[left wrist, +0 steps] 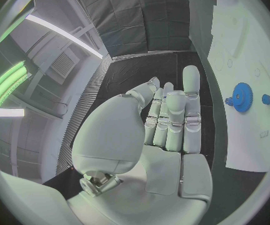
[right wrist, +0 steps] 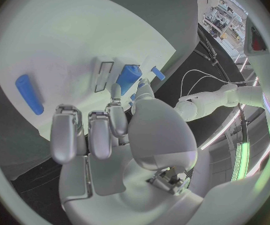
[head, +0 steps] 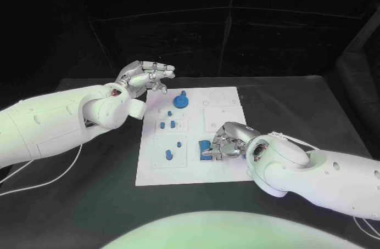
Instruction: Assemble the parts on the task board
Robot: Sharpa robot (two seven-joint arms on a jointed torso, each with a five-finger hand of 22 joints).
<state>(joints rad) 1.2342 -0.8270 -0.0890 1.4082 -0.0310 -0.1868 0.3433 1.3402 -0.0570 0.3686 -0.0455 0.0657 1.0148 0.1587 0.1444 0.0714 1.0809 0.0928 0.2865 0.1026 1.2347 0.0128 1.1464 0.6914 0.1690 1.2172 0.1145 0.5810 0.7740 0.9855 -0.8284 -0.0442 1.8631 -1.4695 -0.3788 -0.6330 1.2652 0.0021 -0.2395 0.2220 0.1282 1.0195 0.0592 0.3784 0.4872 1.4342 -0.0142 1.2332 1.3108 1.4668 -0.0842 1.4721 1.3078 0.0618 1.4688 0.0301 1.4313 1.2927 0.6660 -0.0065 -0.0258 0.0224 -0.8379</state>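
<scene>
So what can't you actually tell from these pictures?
- Head view: whether the right hand holds the blue part under it; its own fingers hide the contact.
- Right wrist view: the same; the thumb covers it.
- Head view: the small blue parts on the task board are too small for their shapes.

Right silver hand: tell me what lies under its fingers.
Under the right silver hand, blue block-shaped parts sit on the white task board, fingertips at them. Whether the hand grips one is hidden.

Blue parts point(head: 181, 101) on white task board point(head: 222, 169), black table point(head: 317, 106).
</scene>
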